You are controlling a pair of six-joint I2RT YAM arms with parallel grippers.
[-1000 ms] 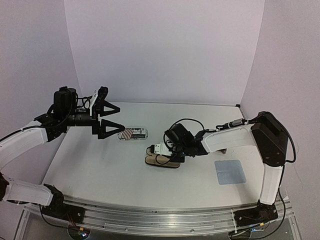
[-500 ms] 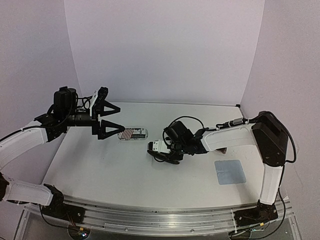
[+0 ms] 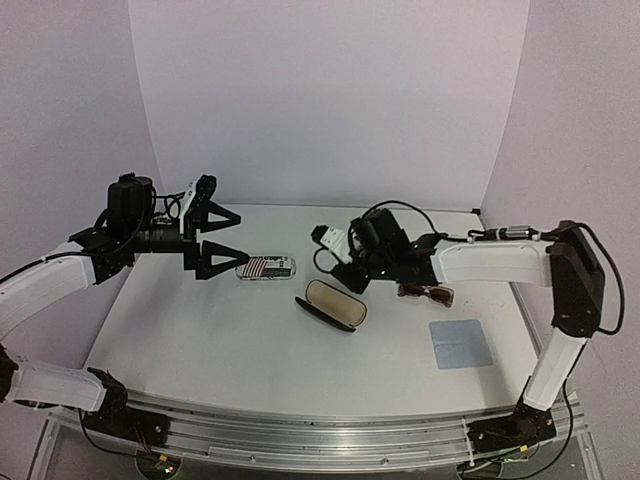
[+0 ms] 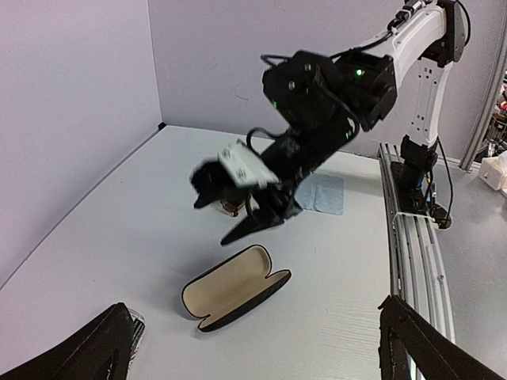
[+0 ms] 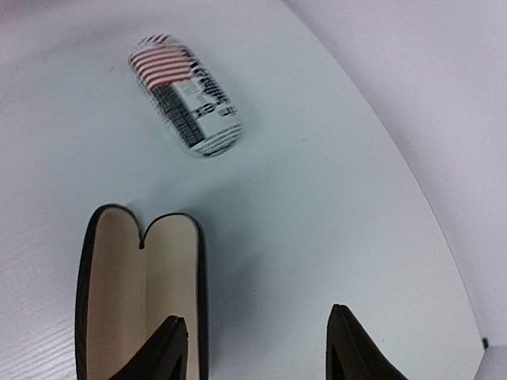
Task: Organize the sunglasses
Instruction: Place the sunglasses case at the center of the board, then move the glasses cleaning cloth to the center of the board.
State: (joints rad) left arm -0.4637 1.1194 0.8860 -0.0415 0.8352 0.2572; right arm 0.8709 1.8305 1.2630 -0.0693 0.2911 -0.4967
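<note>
On the white tabletop, right of centre, the small brown translucent-framed sunglasses with brown lenses (image 3: 425, 292) lie flat and untouched, near the right arm's forearm and between the open case and the cloth. No white-framed pair shows in any view.

Just to their left sits the oval black hard case with cream lining (image 3: 331, 305), lid thrown back and hollow bare. Above its far end hangs the right gripper (image 5: 260, 348) – fingers parted, nothing between them. Farther left lies the oval case with red-and-white stripes and black print, shut, with the left gripper (image 3: 238, 236) poised over it, jaws spread wide and empty. A square pale blue cloth (image 3: 460, 343) rests apart at the near right of the table (image 3: 200, 340).

The case stands ready, so the step in hand looks to be fetching the brown pair and laying it inside. Done well, that means coming down over the bridge or a hinge corner rather than the lenses, closing gently on the thin plastic, and keeping the frame level in transit. Whether the temples are folded cannot be told from here – worth checking first. The pair should go in lengthwise along the lined hollow and be let go low, so it settles without bouncing or nudging the light case.
</note>
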